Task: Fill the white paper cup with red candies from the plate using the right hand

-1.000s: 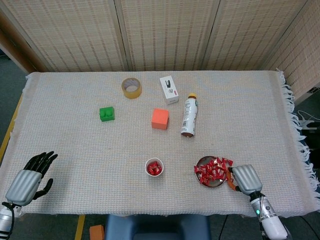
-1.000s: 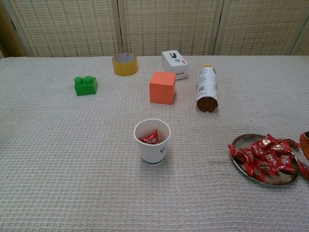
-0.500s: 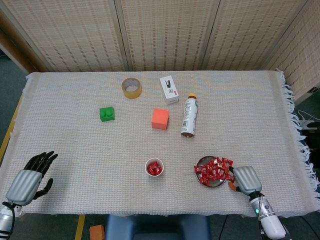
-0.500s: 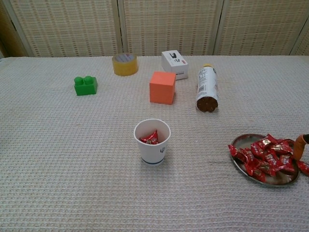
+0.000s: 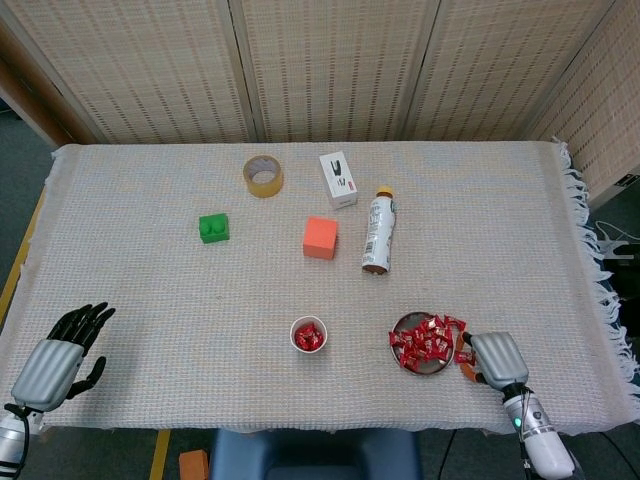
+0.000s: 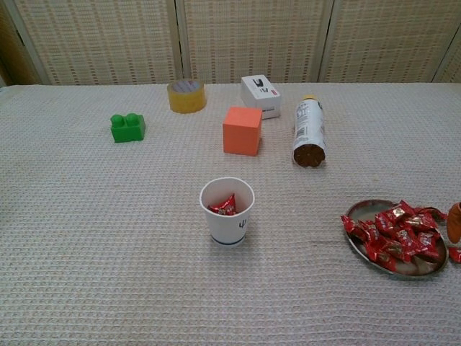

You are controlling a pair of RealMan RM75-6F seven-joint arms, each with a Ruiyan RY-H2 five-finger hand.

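The white paper cup (image 5: 308,334) (image 6: 227,211) stands upright near the table's front middle, with a few red candies at its bottom. To its right, a round plate (image 5: 402,326) (image 6: 358,210) holds a heap of red candies (image 5: 425,340) (image 6: 395,234). My right hand (image 5: 497,358) lies palm down just right of the plate, its orange fingertips (image 6: 454,222) against a candy at the plate's right rim. The palm hides whether anything is pinched. My left hand (image 5: 55,360) hovers over the front left corner with fingers spread, holding nothing.
Behind the cup are an orange cube (image 5: 320,238), a bottle lying on its side (image 5: 378,230), a white box (image 5: 338,179), a yellow tape roll (image 5: 263,175) and a green brick (image 5: 213,228). The cloth's fringed right edge (image 5: 600,270) is close to my right hand.
My right hand has slid slightly right and toward the front edge, away from the plate's middle. Candies at the plate's right rim have shifted. The left hand and cup are still.
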